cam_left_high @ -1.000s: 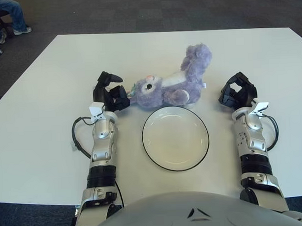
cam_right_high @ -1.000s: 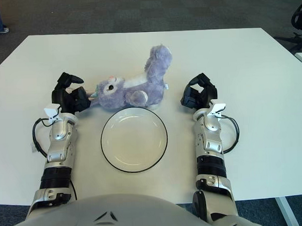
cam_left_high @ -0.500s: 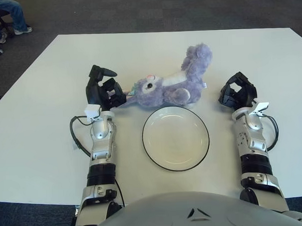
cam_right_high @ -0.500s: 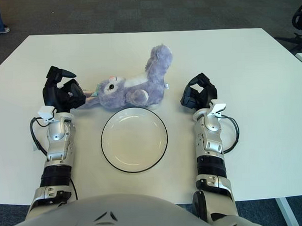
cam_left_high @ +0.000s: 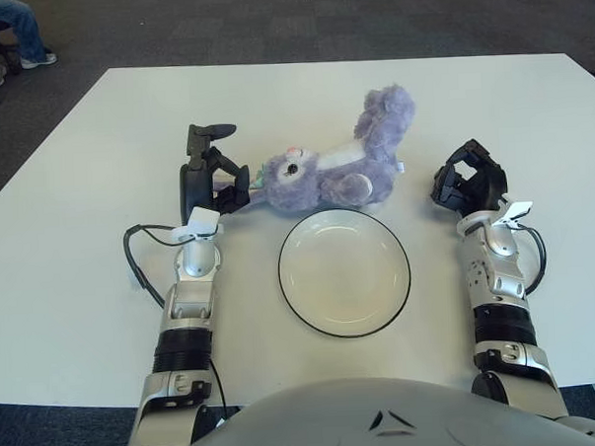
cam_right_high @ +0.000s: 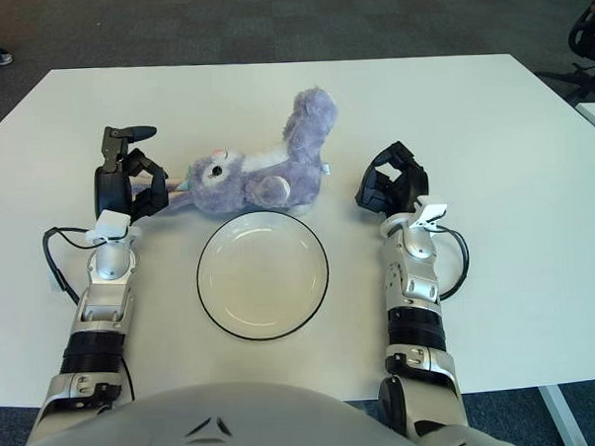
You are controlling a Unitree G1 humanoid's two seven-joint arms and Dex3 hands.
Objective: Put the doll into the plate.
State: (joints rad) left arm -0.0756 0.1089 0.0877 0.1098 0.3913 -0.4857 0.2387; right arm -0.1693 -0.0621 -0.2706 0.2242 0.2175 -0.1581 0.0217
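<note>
Purple plush doll (cam_left_high: pixel 340 167) lies on its side on the table (cam_left_high: pixel 79 193), just behind the empty plate (cam_left_high: pixel 344 271), not yet lifted. The left hand (cam_left_high: pixel 209 177) has risen and holds its fingers slightly open beside the doll's head, ready to grasp. The right hand (cam_left_high: pixel 468 181) sits curled, empty, well right of the doll.

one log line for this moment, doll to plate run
left hand: slightly open, at doll's head | right hand: curled, idle | doll: on table | plate: empty

Looks like an office or lab: dark carpet tiles (cam_left_high: pixel 299 25), a white surface (cam_left_high: pixel 73 292), a seated person's legs (cam_left_high: pixel 7 23) beyond its far-left corner.
</note>
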